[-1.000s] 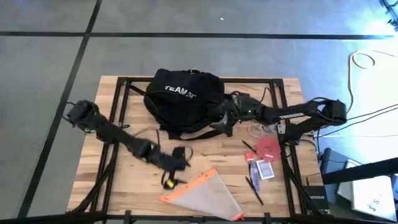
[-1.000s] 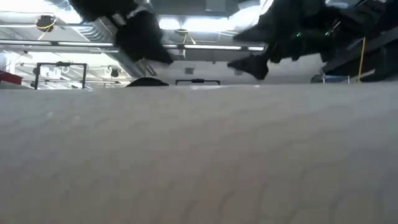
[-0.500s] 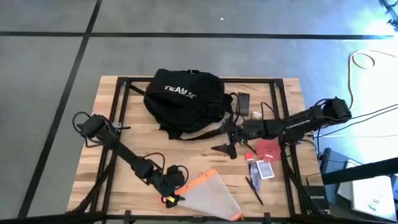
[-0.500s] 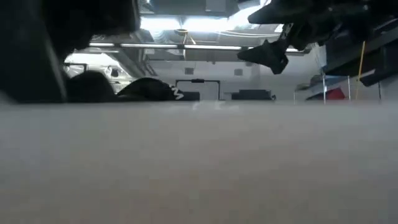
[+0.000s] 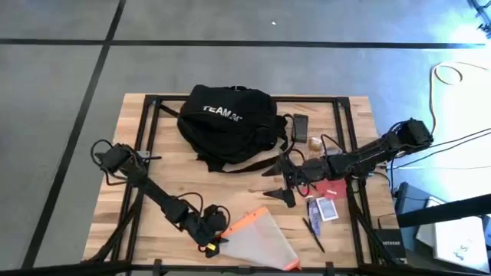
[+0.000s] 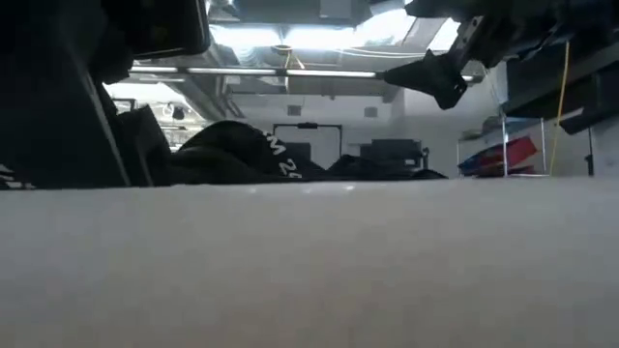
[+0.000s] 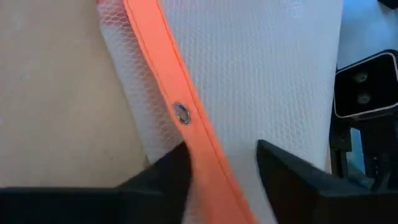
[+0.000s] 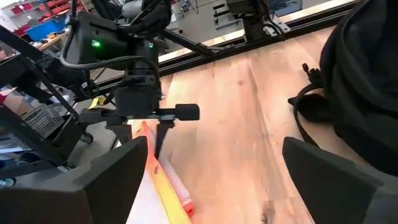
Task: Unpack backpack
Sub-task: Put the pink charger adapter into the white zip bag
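Wooden table [image 5: 153, 165], backpack [image 5: 228, 123] beside open right gripper [image 5: 278, 184]

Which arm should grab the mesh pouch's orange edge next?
Left. The left gripper is open with its fingers either side of the orange trim of the pouch. The right gripper hangs open near the backpack, farther away.

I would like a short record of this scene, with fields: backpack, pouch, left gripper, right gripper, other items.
backpack: black backpack at the table's far middle, untouched
pouch: mesh pouch with orange trim, at the near edge
left gripper: left gripper at the pouch, jaws open astride its orange trim
right gripper: right gripper open, empty, between backpack and pouch
other items: red card, pen, dark phone
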### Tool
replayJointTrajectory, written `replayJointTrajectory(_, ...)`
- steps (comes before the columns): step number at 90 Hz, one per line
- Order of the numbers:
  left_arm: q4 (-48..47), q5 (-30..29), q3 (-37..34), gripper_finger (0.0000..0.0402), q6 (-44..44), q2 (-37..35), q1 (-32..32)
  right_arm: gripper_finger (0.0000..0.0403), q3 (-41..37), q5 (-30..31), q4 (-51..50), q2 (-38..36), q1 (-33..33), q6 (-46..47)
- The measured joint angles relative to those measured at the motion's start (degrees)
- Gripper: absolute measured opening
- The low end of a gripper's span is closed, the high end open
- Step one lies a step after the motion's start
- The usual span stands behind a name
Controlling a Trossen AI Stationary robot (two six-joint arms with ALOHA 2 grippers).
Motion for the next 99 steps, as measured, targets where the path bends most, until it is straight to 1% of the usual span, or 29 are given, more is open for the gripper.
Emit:
replayJointTrajectory(13, 0.09, 0.88, 0.0, 0.0032, 1.23, 0.02, 0.39, 0.0356, 0.0, 0.05, -0.78, 0.0, -0.18, 0.06)
replayJointTrajectory(17, 0.34, 1.56, 0.0, 0.0014, 1.47, 0.02, 0.65, 0.0356, 0.0, 0.05, -0.88, 0.0, -0.16, 0.06)
replayJointTrajectory(28, 1.65, 1.6, 0.0, 0.0002, 3.43, -0.29, 1.48, 0.0356, 0.0, -0.42, -0.86, 0.0, -0.14, 0.84)
replayJointTrajectory(37, 0.89, 0.28, 0.18, 0.0001, 7.96, -2.54, 3.24, 0.0356, 0.0, -2.25, -0.52, -0.82, -0.14, 5.19)
replayJointTrajectory(41, 0.13, -0.44, 0.46, 0.0, 10.59, -4.13, 4.54, 0.0354, -0.02, -2.72, 0.85, -1.5, -0.11, 7.62)
replayJointTrajectory(45, -1.23, -1.63, 0.88, 0.0, 13.38, -6.03, 5.88, 0.0351, -0.01, -3.33, 4.46, -2.16, 0.28, 8.97)
replayJointTrajectory(52, -5.25, -6.25, 1.22, 0.0, 18.9, -9.68, 7.99, 0.0342, 0.06, -6.56, 11.05, -3.62, 1.8, 8.61)
replayJointTrajectory(56, -7.74, -10.86, 1.25, 0.0, 22.67, -11.65, 9.01, 0.0337, 0.09, -8.77, 12.95, -4.92, 2.68, 7.6)
replayJointTrajectory(60, -10.45, -16.15, 1.25, 0.0, 27.71, -13.63, 9.75, 0.0331, 0.09, -9.76, 13.46, -6.57, 3.48, 6.51)
replayJointTrajectory(65, -12.44, -22.6, 1.22, 0.0, 35.23, -15.59, 10.73, 0.0324, 0.09, -9.44, 12.46, -8.9, 4.57, 4.23)
replayJointTrajectory(70, -12.99, -28.08, 1.22, 0.0, 43.01, -17.52, 11.78, 0.0318, 0.09, -7.62, 10.62, -10.88, 5.51, 2.0)
replayJointTrajectory(75, -11.4, -30.45, 1.22, 0.0, 49.53, -19.25, 13.37, 0.0314, 0.09, -5.57, 8.74, -12.44, 6.01, 0.26)
replayJointTrajectory(80, -8.67, -30.14, 1.22, 0.0, 53.41, -20.75, 14.66, 0.031, 0.09, -3.56, 6.87, -13.75, 6.38, -0.96)
replayJointTrajectory(86, -7.27, -27.38, 1.24, 0.0, 54.53, -21.83, 15.74, 0.0308, 0.09, -0.81, 4.89, -14.63, 6.28, -2.11)
replayJointTrajectory(93, -9.12, -20.75, 1.0, 0.0, 53.95, -21.96, 15.84, 0.0308, 0.09, 2.84, 1.85, -14.67, 6.2, -3.43)
replayJointTrajectory(99, -11.34, -14.1, -1.09, 0.0, 52.86, -21.68, 15.43, 0.0308, 0.09, 6.62, -1.36, -14.47, 6.2, -4.46)
